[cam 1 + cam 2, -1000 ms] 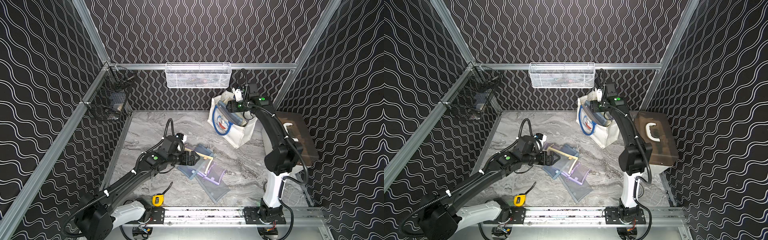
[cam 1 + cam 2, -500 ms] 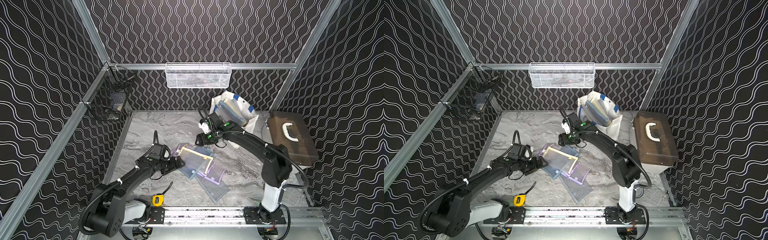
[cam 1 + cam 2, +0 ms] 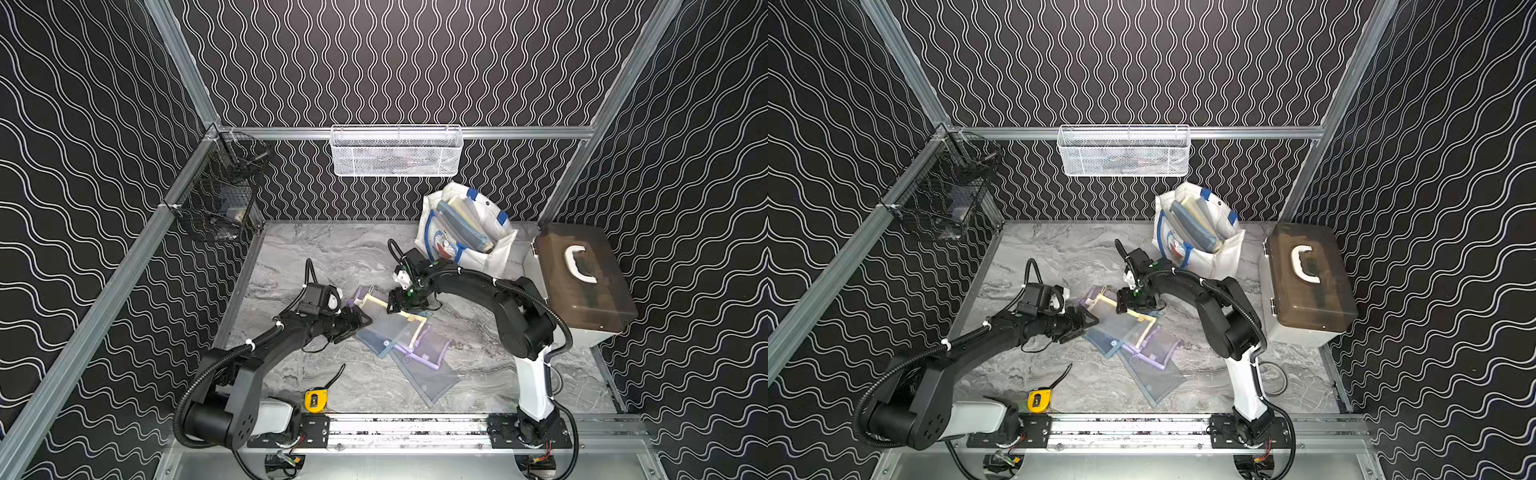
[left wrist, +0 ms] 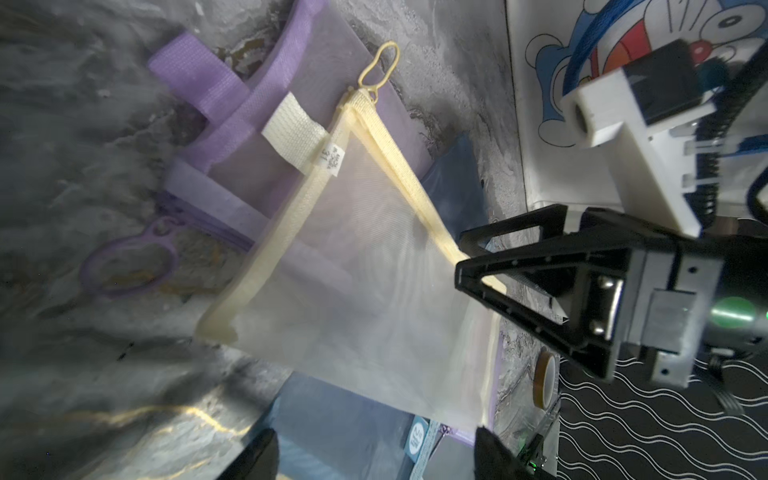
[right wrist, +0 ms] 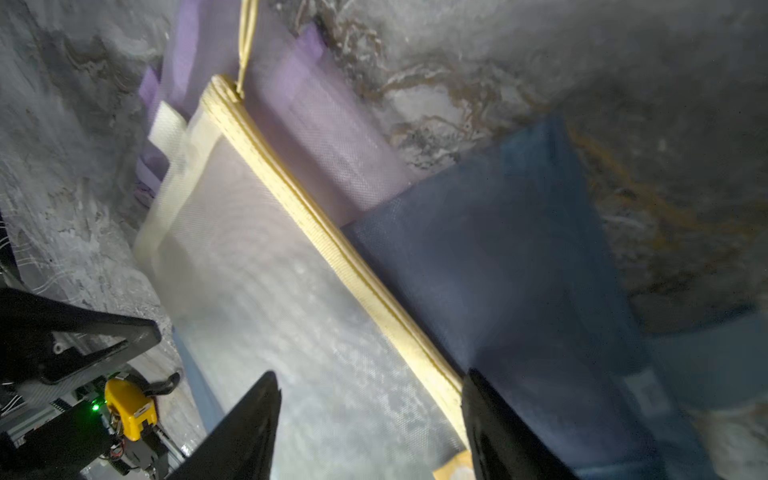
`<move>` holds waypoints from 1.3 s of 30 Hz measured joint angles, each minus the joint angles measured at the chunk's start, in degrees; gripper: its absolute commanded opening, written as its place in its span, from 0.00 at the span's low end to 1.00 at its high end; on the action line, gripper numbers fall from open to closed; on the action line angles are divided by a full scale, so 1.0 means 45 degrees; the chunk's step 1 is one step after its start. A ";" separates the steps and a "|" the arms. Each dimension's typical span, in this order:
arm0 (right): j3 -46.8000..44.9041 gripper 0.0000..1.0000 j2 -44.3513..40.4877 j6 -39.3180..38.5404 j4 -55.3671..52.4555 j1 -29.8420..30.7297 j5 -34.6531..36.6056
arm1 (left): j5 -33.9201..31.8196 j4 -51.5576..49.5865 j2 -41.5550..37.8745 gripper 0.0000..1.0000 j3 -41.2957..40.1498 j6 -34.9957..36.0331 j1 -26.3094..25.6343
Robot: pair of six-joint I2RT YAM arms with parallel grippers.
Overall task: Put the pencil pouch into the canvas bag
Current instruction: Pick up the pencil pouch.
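Right wrist view: the right tool (image 5: 370, 419) stands with its jaws apart, straddling the yellow zip edge of the cream mesh pencil pouch (image 5: 270, 291); whether either fingertip touches the fabric I cannot tell. In both top views this pouch lies at the centre of the frame on top of a loose pile of flat mesh pouches, overlapping a purple pouch (image 3: 430, 349) and a blue pouch (image 3: 374, 334), all on the marbled tabletop (image 3: 332, 257). The left tool (image 3: 360, 322) sits at the left edge of the pile, its jaws likewise apart and holding nothing, aimed at the pouch's near corner. The canvas bag (image 3: 494, 262) stands upright to the upper right of the pile, near the back wall, its mouth open and several flat things standing inside it. The step in hand looks like the pick itself: both tools are at the pouch and neither has it. The next move calls for the right tool to close on the stiff zip trim rather than the thin mesh, and on the cream pouch alone, since it lies flush on its neighbours and they could come up with it. The left tool may have to steady the pile or raise a corner. Then the pouch must be lifted clear, carried toward the upper right and fed edge-first into the bag's mouth.
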 measured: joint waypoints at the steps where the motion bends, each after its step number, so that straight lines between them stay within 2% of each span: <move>1: -0.0131 0.70 0.0010 0.0029 0.0073 0.0000 -0.0034 | 0.0073 0.0185 0.0117 0.73 0.0000 -0.0160 0.0000; 7: -0.0860 0.68 -0.0092 0.0180 0.0913 0.0126 -0.0544 | 0.0321 0.1025 0.0534 0.69 -0.0175 -0.0568 -0.0039; 12: -0.1375 0.65 -0.0272 0.0457 0.1525 0.0228 -0.0986 | 0.0393 0.1724 0.0923 0.62 -0.0466 -0.1107 -0.0126; 21: -0.2050 0.61 -0.0452 0.0879 0.2526 0.0287 -0.1617 | 0.0393 0.1919 0.0243 0.58 -0.1064 -0.1574 -0.0253; 27: -0.2390 0.56 -0.0583 0.1030 0.2953 0.0384 -0.1656 | 0.0461 0.3036 0.0967 0.53 -0.1647 -0.2322 -0.0442; 33: -0.2613 0.53 -0.0719 0.1064 0.3118 0.0544 -0.1622 | 0.0476 0.4129 0.1452 0.37 -0.1472 -0.2841 -0.0661; 38: -0.2710 0.52 -0.1049 0.1127 0.3016 0.0646 -0.1666 | 0.0471 0.4469 0.1491 0.17 -0.1209 -0.2875 -0.0670; 39: -0.2739 0.52 -0.1229 0.1132 0.3011 0.0656 -0.1676 | 0.0471 0.4478 0.1491 0.10 -0.1132 -0.2875 -0.0670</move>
